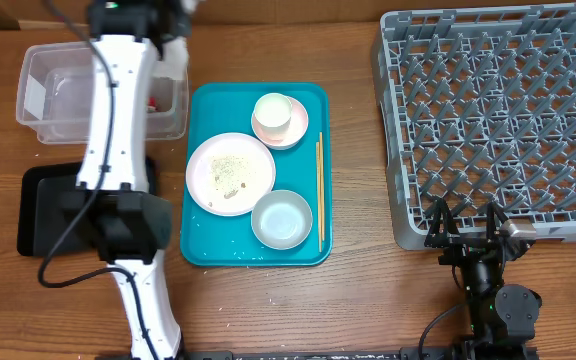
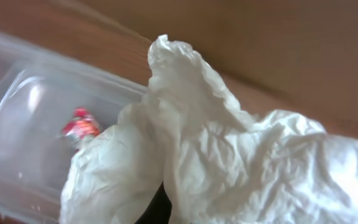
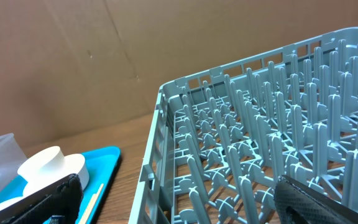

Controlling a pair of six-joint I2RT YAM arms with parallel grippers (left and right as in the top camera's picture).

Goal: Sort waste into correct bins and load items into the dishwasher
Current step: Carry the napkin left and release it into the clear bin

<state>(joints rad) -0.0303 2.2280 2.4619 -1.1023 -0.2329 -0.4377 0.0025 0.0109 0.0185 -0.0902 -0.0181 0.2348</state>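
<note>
A crumpled white paper napkin (image 2: 229, 155) fills the left wrist view, bunched right up against the left gripper (image 1: 171, 28). The jaws are clamped on it. The napkin hangs over the right end of the clear plastic bin (image 2: 17, 118), where a small red scrap (image 2: 79, 126) lies inside.

The right gripper (image 1: 465, 222) sits with its jaws apart and holding nothing, just beside the near edge of the grey plastic dishwasher rack (image 1: 498, 110).

Between the bin and the rack, the teal rectangular tray (image 1: 203, 100) carries:
- a crumb-strewn pink plate (image 1: 230, 173)
- a white cup (image 1: 272, 112)
- a pale blue bowl (image 1: 281, 220)
- wooden chopsticks (image 1: 319, 190)
</note>
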